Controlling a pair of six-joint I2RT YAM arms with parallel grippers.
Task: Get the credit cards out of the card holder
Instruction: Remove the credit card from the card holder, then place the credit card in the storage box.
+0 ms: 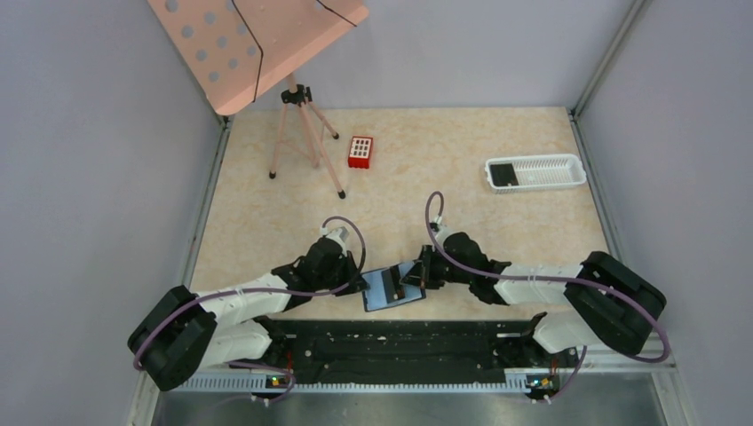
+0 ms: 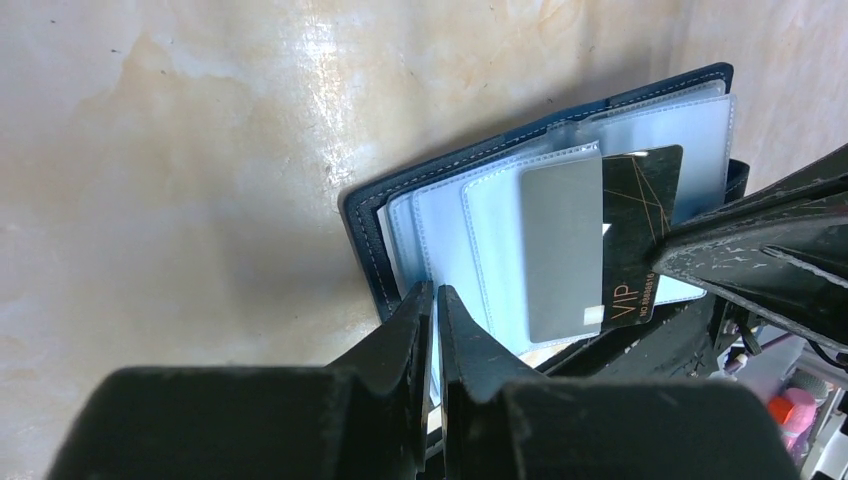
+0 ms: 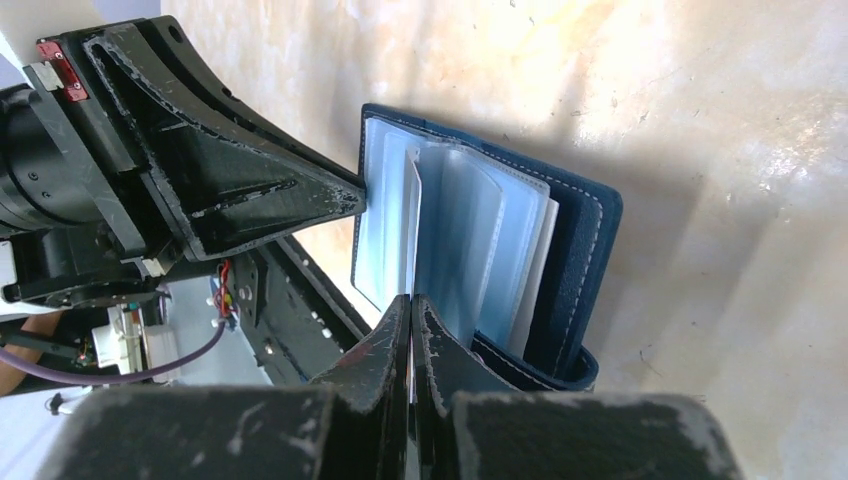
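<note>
The blue card holder (image 1: pixel 388 293) lies open near the table's front edge, between both grippers. My left gripper (image 1: pixel 364 286) is shut on the edge of its clear inner sleeves (image 2: pixel 434 292). In the left wrist view a black credit card (image 2: pixel 640 215) with gold "VIP" lettering sticks halfway out of a pocket, its other half showing grey through the frosted plastic. My right gripper (image 1: pixel 413 280) is shut on that black card's edge; in the right wrist view (image 3: pixel 411 298) the card shows only as a thin edge. The blue cover (image 3: pixel 580 230) stands partly lifted.
A white slotted tray (image 1: pixel 550 173) at the back right holds one dark card (image 1: pixel 503 174). A small red box (image 1: pixel 360 152) and a tripod (image 1: pixel 302 133) carrying a pink perforated board stand at the back. Grey walls enclose the table.
</note>
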